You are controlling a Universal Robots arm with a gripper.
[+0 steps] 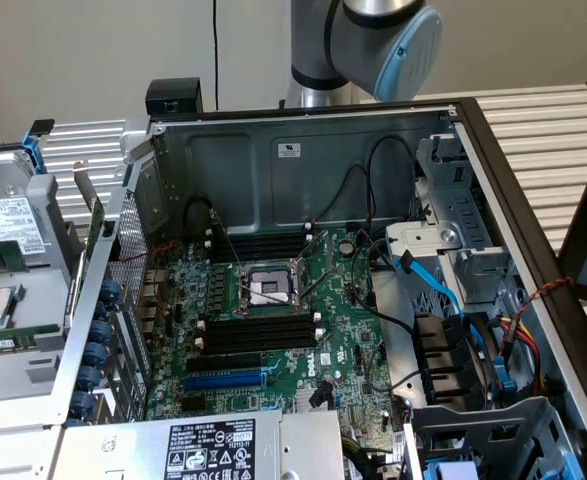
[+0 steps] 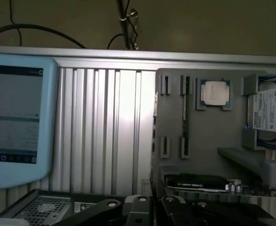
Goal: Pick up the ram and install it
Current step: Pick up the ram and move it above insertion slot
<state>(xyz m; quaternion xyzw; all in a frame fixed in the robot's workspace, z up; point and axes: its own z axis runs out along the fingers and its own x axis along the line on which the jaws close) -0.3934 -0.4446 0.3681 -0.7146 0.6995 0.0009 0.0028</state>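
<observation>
Jaws: we read those of the gripper as closed on the ram. Only its dark linkage shows.
Ram: the ram, a thin dark stick, is in the jaws; another stands on edge between grey holders on the grey tray. The one in the jaws is not yet installed.
Between jaws and the ram on the tray: a black card lies at the tray's nearer edge.
Beside the ram on the tray: a processor chip sits just next to it, with a hard drive beyond the chip.
To the jaws' other side: a screen in a light-blue frame, with the ribbed metal table between it and the tray.
Arm: the arm rises behind the open computer case.
Motherboard: on the motherboard, black memory slots with white clips lie beside the processor socket. A blue expansion slot lies near them.
</observation>
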